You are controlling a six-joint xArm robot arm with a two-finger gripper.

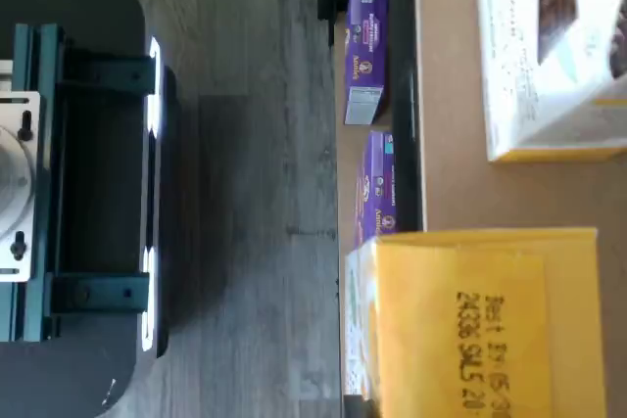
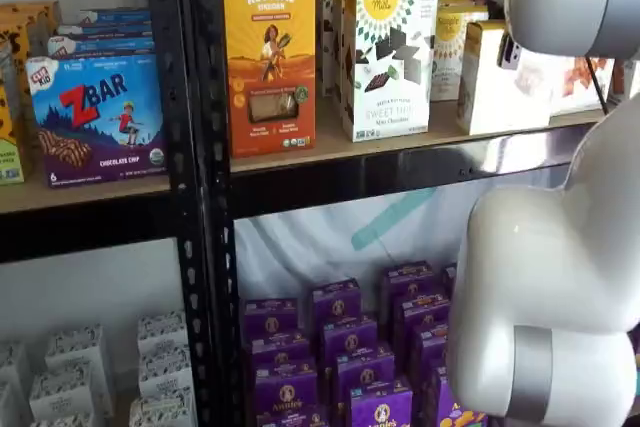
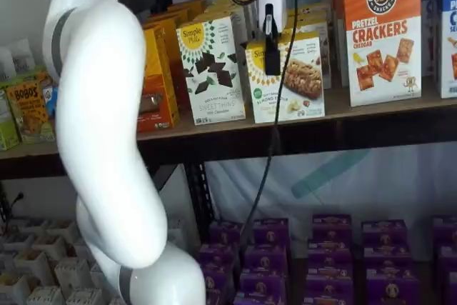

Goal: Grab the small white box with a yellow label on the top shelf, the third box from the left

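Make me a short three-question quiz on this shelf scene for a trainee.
1. True or false: in a shelf view, the claw hangs in front of the small white box on the top shelf.
2. Multiple choice: which neighbour stands beside the small white box, on the side away from the Pretzel Crackers carton?
A. Simple Mills Sweet Thins carton
B. ZBar box
C. Bobo's box
3. Fill in: the Annie's boxes on the shelf below are coloured ____.

Key: 1 true; 2 A; 3 purple.
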